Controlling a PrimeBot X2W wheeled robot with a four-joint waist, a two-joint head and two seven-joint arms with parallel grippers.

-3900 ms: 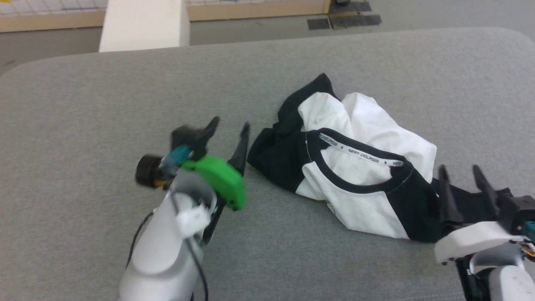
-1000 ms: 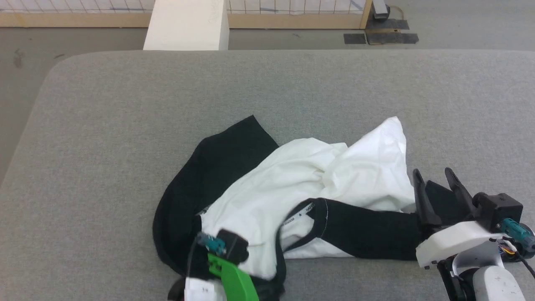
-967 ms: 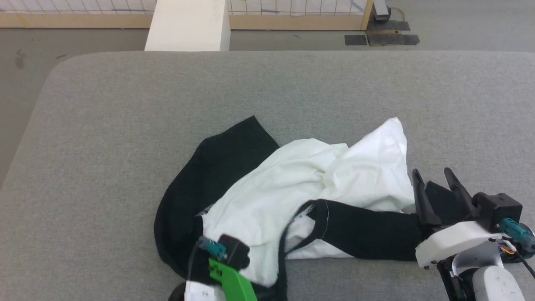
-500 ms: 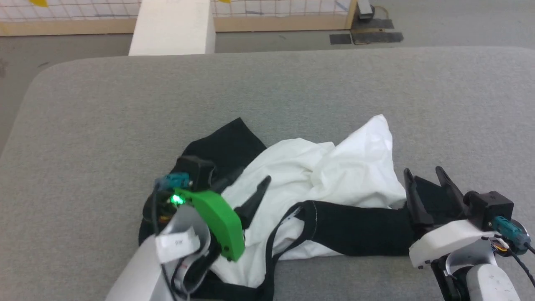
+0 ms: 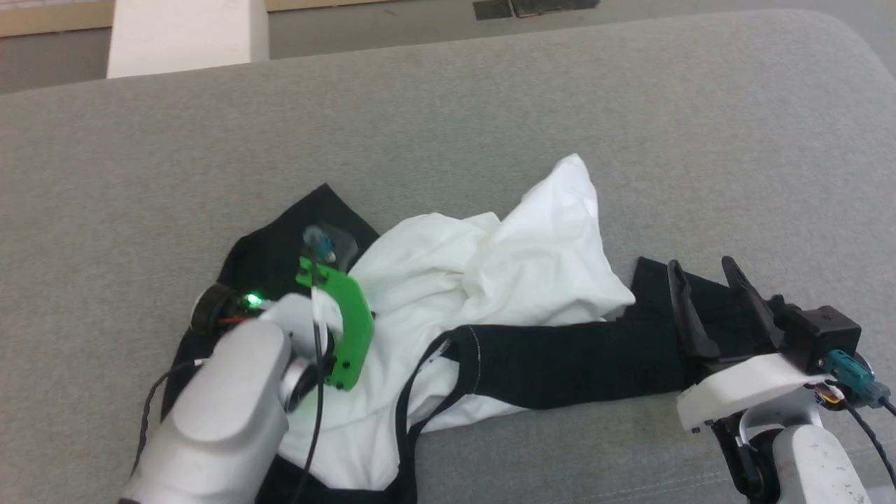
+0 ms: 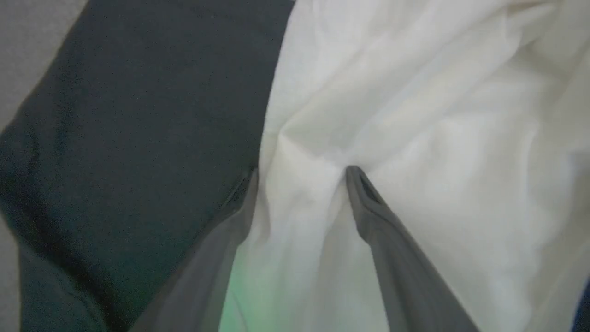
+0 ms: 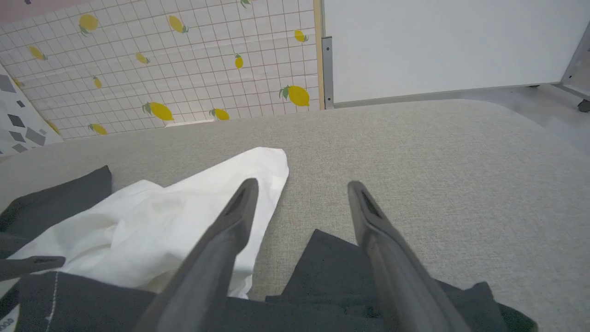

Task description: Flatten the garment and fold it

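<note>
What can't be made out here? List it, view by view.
- Head view: the jaws of the left gripper, hidden behind its own green housing and forearm.
- Head view: near edge of the garment, cut off by the bottom edge.
- Head view: collar lettering, too small to read.
- Head view: end of the black sleeve, covered by the right gripper.
- Left wrist view: close and blurred; cloth folds cannot be traced.

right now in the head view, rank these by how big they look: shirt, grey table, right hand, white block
1. grey table
2. shirt
3. right hand
4. white block
</note>
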